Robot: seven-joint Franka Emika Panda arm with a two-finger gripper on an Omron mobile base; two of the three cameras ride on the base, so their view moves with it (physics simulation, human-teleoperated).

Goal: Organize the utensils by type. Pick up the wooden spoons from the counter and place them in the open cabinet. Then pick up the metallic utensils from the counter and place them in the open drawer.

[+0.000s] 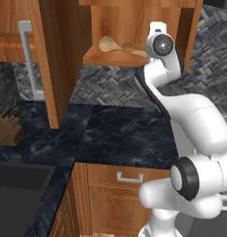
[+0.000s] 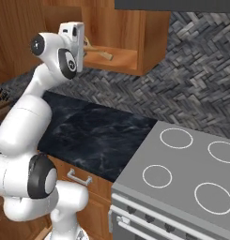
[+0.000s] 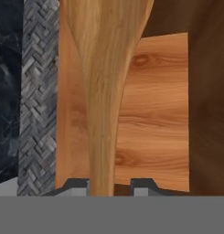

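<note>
**Wooden spoon held at the open cabinet shelf**

The two-finger gripper [image 3: 110, 185] is closed on the handle of a light tan wooden spoon [image 3: 106, 91], its jaws partly apart with the handle against the left of the two dark fingertips [image 3: 77, 185]. In the hand view the spoon runs straight out from the jaws and widens toward its bowl at the far end, over the orange-brown wooden floor of the open wall cabinet [image 1: 115, 58].

In the left base view the spoon's browner head lies just above the shelf, between another spoon's round bowl and the white hand, with the handle leading right to the gripper. The right base view shows the handle end [image 2: 100, 52] jutting past the hand over the same shelf.

The cabinet's side panel stands near on the left and its back wall is close behind the spoon. Below, the black marble-veined counter [image 1: 124, 134] spreads wide under the arm. A grey stovetop [image 2: 182, 173] sits to the right, and a dark knife block [image 1: 7, 125] at the far left.
</note>
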